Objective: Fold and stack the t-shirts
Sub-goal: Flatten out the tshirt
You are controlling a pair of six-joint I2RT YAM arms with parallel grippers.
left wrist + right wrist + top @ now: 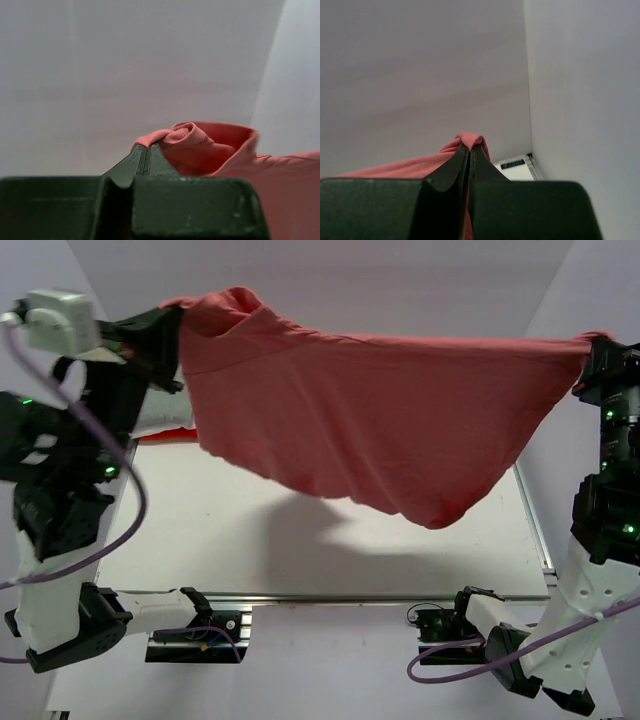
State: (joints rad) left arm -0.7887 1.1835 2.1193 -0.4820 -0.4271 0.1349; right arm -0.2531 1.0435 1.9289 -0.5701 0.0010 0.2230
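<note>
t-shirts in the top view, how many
3: salmon-pink t-shirt stretched between left gripper and right gripper; red t-shirt under pale t-shirt, far left. More may be hidden.

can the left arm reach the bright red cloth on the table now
Probably not: the left gripper is shut on the dusty salmon-pink cloth t-shirt stretched to the right gripper; it must let go before reaching the bright red cloth.

No legible text anywhere.
</note>
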